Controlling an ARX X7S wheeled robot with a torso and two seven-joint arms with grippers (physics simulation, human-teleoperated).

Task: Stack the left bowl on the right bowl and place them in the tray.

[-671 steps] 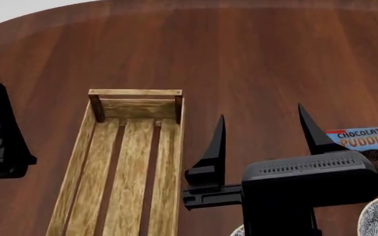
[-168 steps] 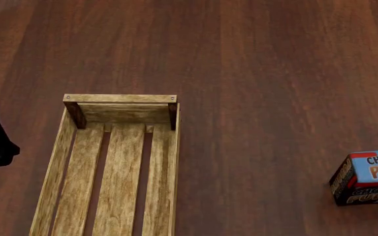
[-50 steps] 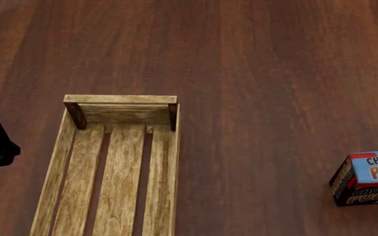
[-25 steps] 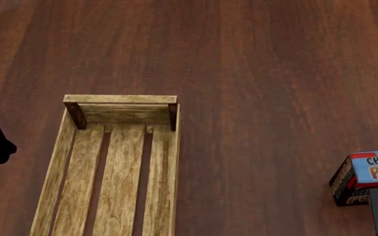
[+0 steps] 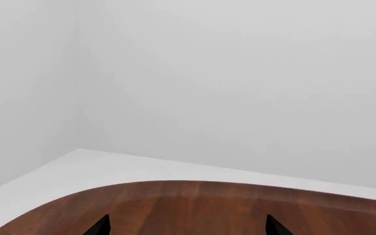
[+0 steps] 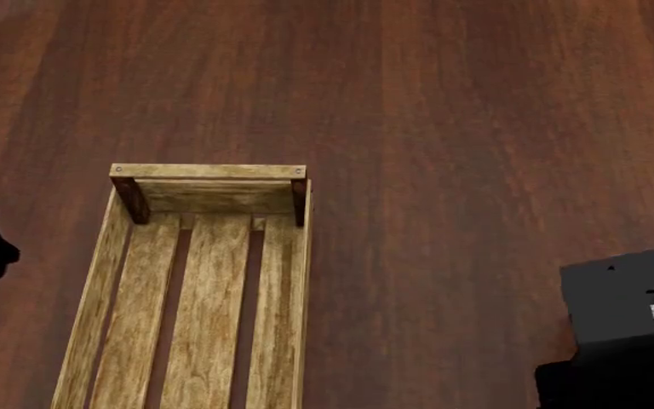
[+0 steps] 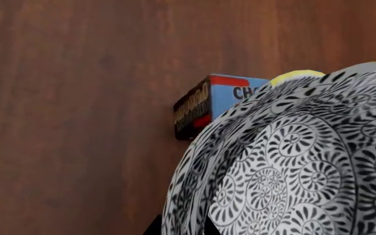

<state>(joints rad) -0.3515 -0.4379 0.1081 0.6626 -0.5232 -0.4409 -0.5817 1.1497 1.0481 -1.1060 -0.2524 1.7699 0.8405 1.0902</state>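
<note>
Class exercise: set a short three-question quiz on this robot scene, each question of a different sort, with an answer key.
1. True or false: the tray already holds a bowl.
2. Multiple choice: in the right wrist view, what fills the foreground? A) a spoon B) patterned bowls C) a cup
3. Fill in: the boxed food behind the bowls in the right wrist view is chocolate ____.

Key: 1 false; 2 B; 3 pudding.
</note>
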